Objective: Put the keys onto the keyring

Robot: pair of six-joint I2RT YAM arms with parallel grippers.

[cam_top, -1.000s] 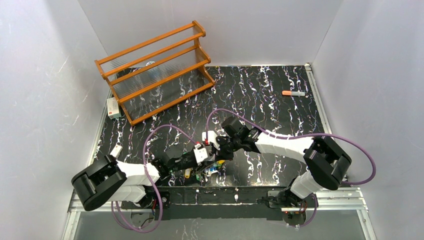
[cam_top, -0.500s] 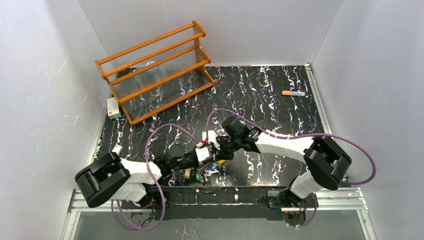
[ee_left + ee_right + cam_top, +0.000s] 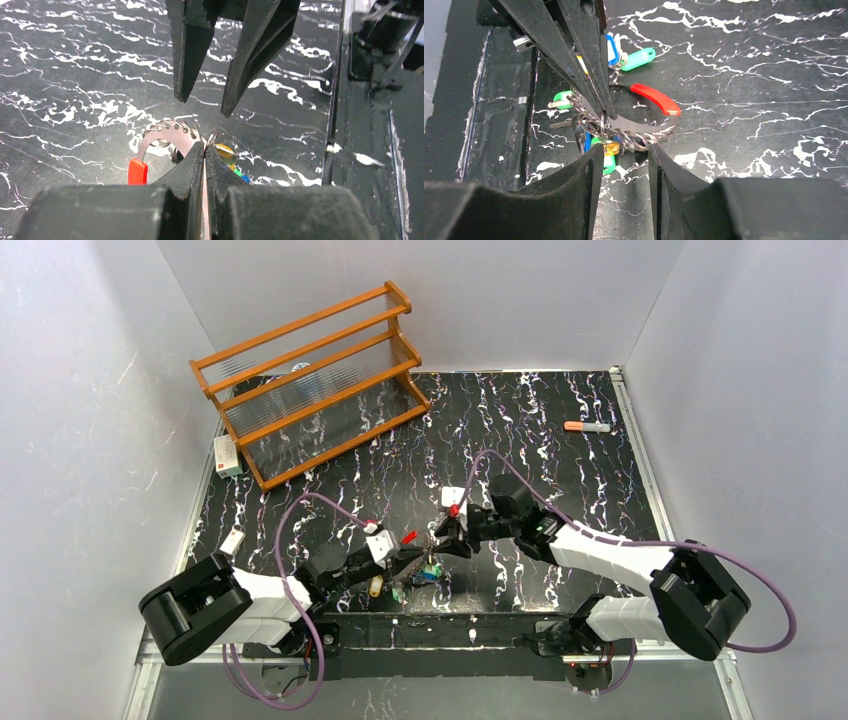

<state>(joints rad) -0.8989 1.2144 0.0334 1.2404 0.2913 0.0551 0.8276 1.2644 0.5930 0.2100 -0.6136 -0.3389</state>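
The keyring (image 3: 644, 129) is a thin metal band with a red arc (image 3: 656, 99), hung with small rings and coloured keys (image 3: 639, 59). It sits near the table's front edge (image 3: 408, 537). My left gripper (image 3: 205, 150) is shut on the band of the keyring (image 3: 170, 135), and its fingers (image 3: 589, 75) reach in from above in the right wrist view. My right gripper (image 3: 624, 150) stands open just short of the band, touching nothing. Green, blue and orange keys (image 3: 427, 575) cluster under the ring. A yellow key (image 3: 375, 587) lies apart to the left.
A wooden rack (image 3: 310, 380) stands at the back left, with a white box (image 3: 228, 455) beside it. An orange-capped marker (image 3: 587, 426) lies at the back right. The table's metal front rail (image 3: 470, 625) runs just in front of the keys.
My left gripper has closed on the keyring's band. My right gripper has opened, let go and moved up.
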